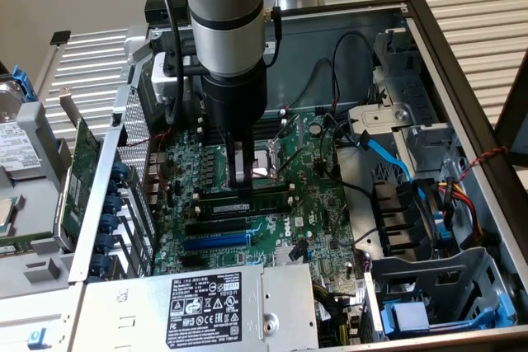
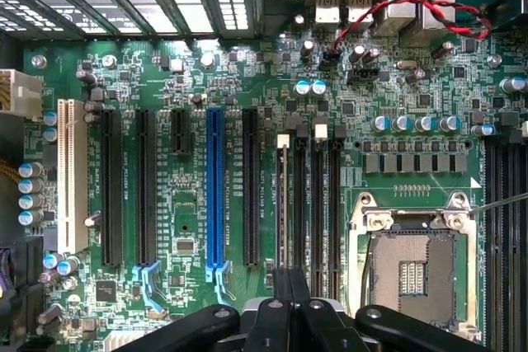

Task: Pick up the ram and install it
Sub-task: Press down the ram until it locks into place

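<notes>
Slatted metal tabletop (image 1: 478,14) lies under an open computer case (image 1: 429,63), with the green motherboard (image 1: 322,204) on its floor. That board serves as the landmark.

Nearest the exterior camera, at the board's near edge, a grey power supply (image 1: 247,307) carries a black label. Just beyond it on the board lie black and blue card slots (image 1: 216,235). Past those, the ram (image 1: 252,201), a long narrow green stick, sits lengthwise in a memory slot near the board's middle. The gripper (image 1: 242,180) stands upright directly over it, its fingers drawn together with the tips at the stick's top edge; whether they pinch it or only press on it cannot be told. In the wrist view the gripper (image 2: 290,286) hangs above the row of memory slots (image 2: 309,195). Just past the stick lies the silver processor socket (image 1: 271,162). Off the board's side, toward the exterior view's left, a green expansion card (image 1: 78,179) leans outside the case.
</notes>
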Available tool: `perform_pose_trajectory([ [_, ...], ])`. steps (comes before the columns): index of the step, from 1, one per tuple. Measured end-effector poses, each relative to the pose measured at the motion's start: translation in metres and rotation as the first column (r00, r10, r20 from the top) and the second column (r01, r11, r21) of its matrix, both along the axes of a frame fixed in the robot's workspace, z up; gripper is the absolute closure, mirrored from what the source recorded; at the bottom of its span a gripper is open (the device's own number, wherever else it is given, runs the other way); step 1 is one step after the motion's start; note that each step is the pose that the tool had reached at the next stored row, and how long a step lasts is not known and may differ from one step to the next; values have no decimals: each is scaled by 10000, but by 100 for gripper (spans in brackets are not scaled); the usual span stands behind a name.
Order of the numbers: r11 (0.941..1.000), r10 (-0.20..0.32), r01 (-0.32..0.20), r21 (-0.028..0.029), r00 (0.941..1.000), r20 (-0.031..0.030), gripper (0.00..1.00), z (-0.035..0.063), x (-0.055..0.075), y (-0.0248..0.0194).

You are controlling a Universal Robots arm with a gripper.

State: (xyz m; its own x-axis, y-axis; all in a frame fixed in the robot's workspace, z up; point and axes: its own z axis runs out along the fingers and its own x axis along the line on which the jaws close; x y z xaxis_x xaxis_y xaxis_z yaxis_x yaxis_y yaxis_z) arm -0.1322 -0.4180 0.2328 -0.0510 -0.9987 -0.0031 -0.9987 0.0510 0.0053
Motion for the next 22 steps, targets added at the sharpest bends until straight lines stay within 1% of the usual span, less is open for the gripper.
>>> perform_pose_trajectory([
  [4, 10000, 0, 0, 1, 10000, -1, 90, 75, 0, 0],
  [8, 10000, -1, 1, 7, 10000, 1, 90, 116, -1, 0],
  [15, 10000, -5, 5, 7, 10000, 2, 90, 126, 0, 0],
  [18, 9991, -428, 428, 7, 9991, 1, 90, 126, 0, 0],
  [22, 9950, -999, 999, 6, 9950, 1, 90, 125, 0, 0],
])
